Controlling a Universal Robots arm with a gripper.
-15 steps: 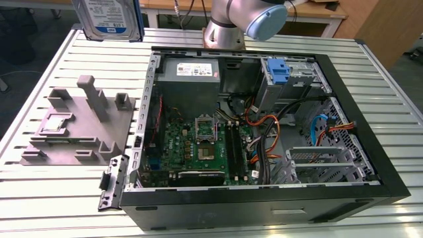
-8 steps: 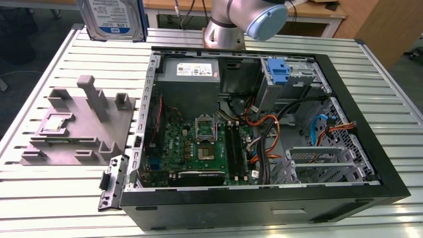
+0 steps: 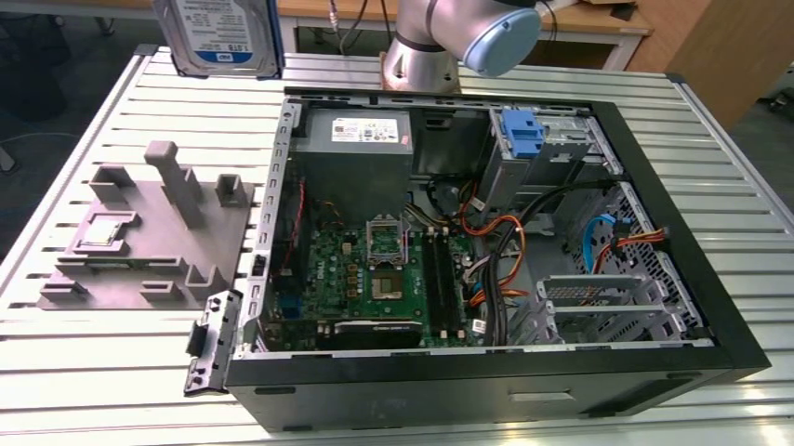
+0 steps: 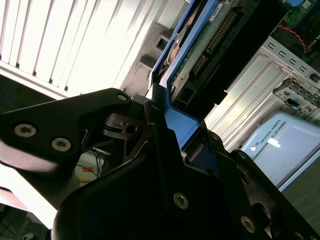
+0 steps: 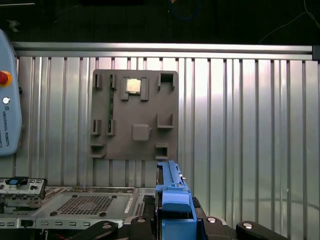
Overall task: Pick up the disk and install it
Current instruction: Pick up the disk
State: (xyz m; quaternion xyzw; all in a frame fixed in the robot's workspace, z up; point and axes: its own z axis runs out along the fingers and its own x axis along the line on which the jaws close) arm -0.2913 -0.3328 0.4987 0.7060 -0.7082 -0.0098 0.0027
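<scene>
The disk (image 3: pixel 218 37), silver-grey with a white label and a blue band, hangs upright high above the slatted table at the exterior view's far left, beside the arm's base (image 3: pixel 422 56). In the second wrist view my gripper (image 4: pixel 170 125) is shut on the disk's blue bracket (image 4: pixel 181 122), and the disk's green circuit-board side (image 4: pixel 210 45) faces the camera. In the first wrist view the blue bracket (image 5: pixel 172 200) stands edge-on between the black fingers (image 5: pixel 145 225).
The open computer case (image 3: pixel 732 353) lies on the slatted table (image 3: pixel 99 390), with the motherboard (image 3: pixel 372 269), a grey power-supply box (image 3: pixel 360 130), a bare blue bracket (image 3: pixel 523 130) in the drive bay and loose cables. A grey fixture plate (image 3: pixel 149 232) lies to the exterior view's left of the case.
</scene>
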